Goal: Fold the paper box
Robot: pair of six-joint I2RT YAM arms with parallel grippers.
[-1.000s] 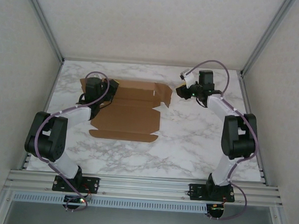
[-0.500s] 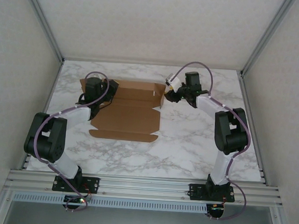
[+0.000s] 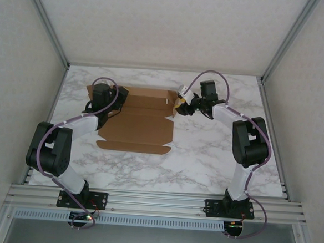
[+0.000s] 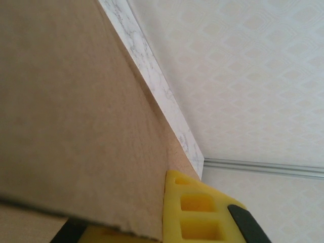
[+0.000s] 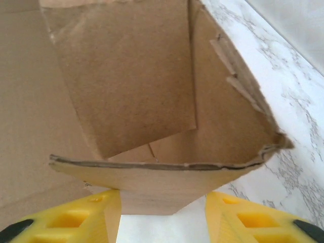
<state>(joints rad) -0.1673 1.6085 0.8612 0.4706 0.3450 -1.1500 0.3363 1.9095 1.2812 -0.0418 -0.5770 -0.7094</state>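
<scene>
Top view, paper box: the paper box (image 3: 142,125), a plain brown die-cut cardboard sheet with flaps, lies mostly flat on the white marble-patterned table (image 3: 204,152), left of centre and towards the far edge.
Top view, hidden: my left gripper (image 3: 99,97) is over the box's far left flap, its fingertips covered by my own black wrist.
Top view, pose: my left arm reaches forward from its base. My right arm bends inward, bringing my right gripper (image 3: 178,105) to the box's far right corner flap.
Left wrist view, hidden: brown cardboard (image 4: 66,111) blocks most of the frame, and one finger is almost wholly behind it.
Left wrist view, jaws: the yellow fingers (image 4: 197,212) are together, pinching the flap's edge.
Right wrist view, cut off: my yellow fingers (image 5: 76,220) are cropped at the bottom edge.
Right wrist view, jaws: the jaws are apart, and a raised, crumpled corner flap (image 5: 126,86) stands just ahead, its lower edge dipping into the gap without being gripped.
</scene>
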